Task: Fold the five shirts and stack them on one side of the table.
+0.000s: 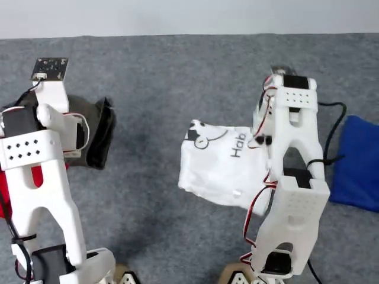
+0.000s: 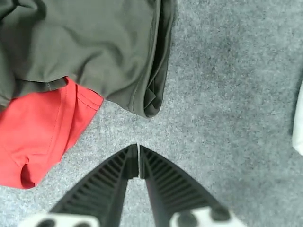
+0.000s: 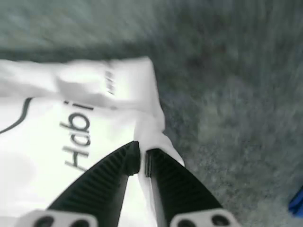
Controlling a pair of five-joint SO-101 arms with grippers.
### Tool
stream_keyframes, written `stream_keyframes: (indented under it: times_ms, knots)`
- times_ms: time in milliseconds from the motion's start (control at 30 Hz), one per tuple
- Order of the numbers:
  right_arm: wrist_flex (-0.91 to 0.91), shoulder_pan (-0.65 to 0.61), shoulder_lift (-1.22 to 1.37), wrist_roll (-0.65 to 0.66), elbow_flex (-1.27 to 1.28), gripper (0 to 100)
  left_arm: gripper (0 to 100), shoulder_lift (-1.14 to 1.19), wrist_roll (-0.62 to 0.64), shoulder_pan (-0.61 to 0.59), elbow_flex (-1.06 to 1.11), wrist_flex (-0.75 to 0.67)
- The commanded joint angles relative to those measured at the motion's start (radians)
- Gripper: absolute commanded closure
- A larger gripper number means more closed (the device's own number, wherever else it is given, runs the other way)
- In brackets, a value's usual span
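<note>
Right tool (image 3: 141, 163) pinches rumpled white shirt (image 1: 219, 168) on nubby grey carpet (image 1: 148, 89).

Left claw (image 2: 138, 161) closed tight, right claw (image 3: 141, 158) pinching white shirt (image 3: 42, 156)

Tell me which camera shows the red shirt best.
The left wrist view: the red shirt lies partly under the dark shirt. The high view gives slivers of it behind an arm. The right wrist view faces the white shirt.

The grey, felt-like counter (image 1: 154, 83) carries a white shirt (image 1: 219, 165) near its middle and a blue shirt (image 1: 355, 165) at one edge. Opposite, a red shirt (image 2: 38, 132) lies partly beneath a dark grey shirt (image 2: 85, 42).
</note>
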Motion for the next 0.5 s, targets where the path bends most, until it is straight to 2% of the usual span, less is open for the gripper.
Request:
stream_keyframes:
  times_ms: [0, 333, 467]
  knots:
    - [0.002, -0.03, -0.005, 0.051, -0.097, 98.7, 99, -0.031, -0.009, -0.005, -0.002, 0.018]
    - [-0.191, -0.038, 0.031, 0.161, -0.109, 98.7, 99, -0.031, -0.009, -0.005, -0.002, 0.018]
    - [-0.239, -0.038, 0.084, 0.164, -0.109, 98.7, 99, -0.031, -0.009, -0.005, -0.002, 0.02]
